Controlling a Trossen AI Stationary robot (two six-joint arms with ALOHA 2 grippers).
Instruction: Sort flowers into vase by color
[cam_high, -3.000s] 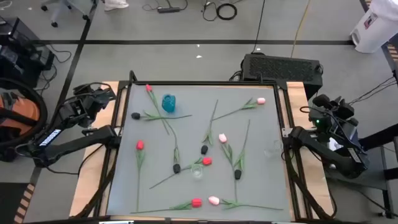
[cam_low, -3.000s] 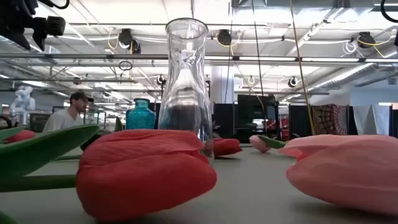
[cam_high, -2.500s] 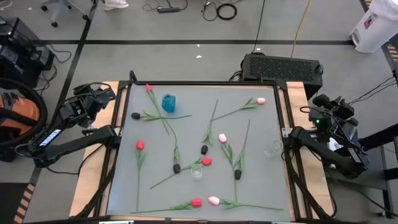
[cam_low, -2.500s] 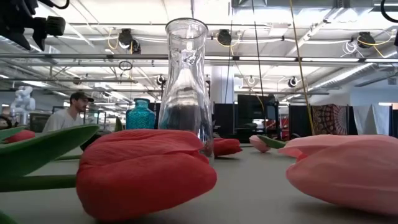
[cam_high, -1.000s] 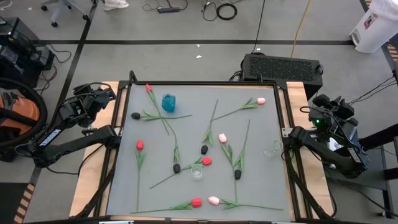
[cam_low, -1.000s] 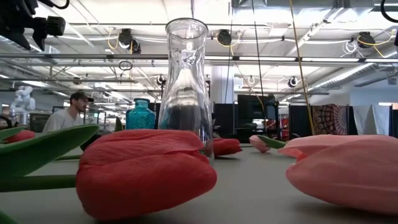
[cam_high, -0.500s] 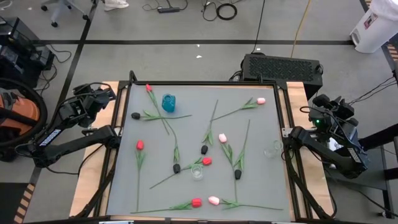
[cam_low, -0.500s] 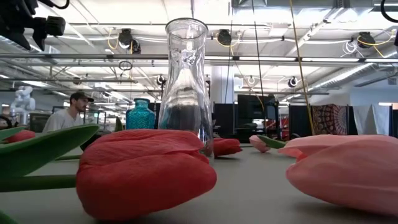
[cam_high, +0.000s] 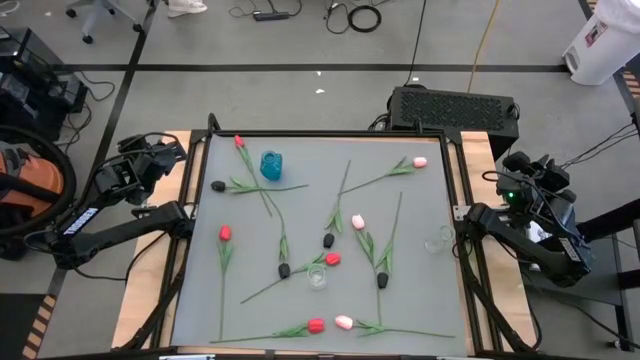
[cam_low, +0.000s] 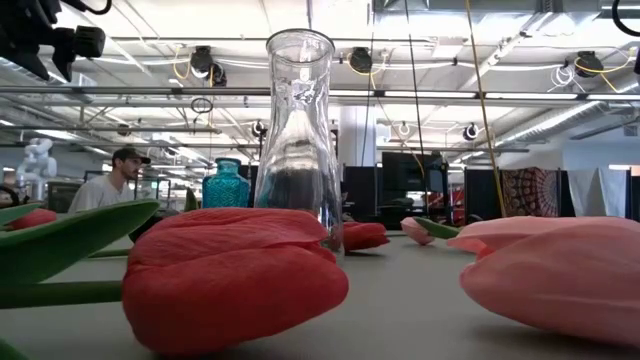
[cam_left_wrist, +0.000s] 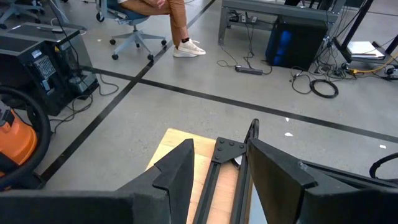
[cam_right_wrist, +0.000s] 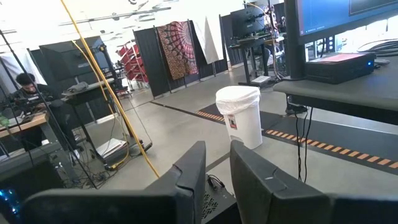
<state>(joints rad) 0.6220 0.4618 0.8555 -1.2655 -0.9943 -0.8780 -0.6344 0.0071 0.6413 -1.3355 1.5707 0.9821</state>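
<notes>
Several tulips lie flat on the grey table (cam_high: 420, 300), red (cam_high: 225, 233), pink (cam_high: 358, 222) and black (cam_high: 284, 270) heads mixed together. A blue vase (cam_high: 271, 165) stands at the far left, a clear glass vase (cam_high: 318, 276) near the middle and another clear one (cam_high: 440, 240) at the right. In the low view a red head (cam_low: 235, 275) and a pink head (cam_low: 560, 270) lie in front of the clear vase (cam_low: 300, 130). My left gripper (cam_left_wrist: 221, 146) is open beside the table's far left corner (cam_high: 165, 152). My right gripper (cam_right_wrist: 217, 149) stands narrowly open off the right edge (cam_high: 520, 165).
A black metal frame (cam_high: 460, 215) borders the table. A black box (cam_high: 455, 108) sits beyond the far edge. A person (cam_low: 115, 180) shows in the room behind, a seated person's leg (cam_left_wrist: 177, 25) in the left wrist view, and a white bin (cam_right_wrist: 239, 115) in the right wrist view.
</notes>
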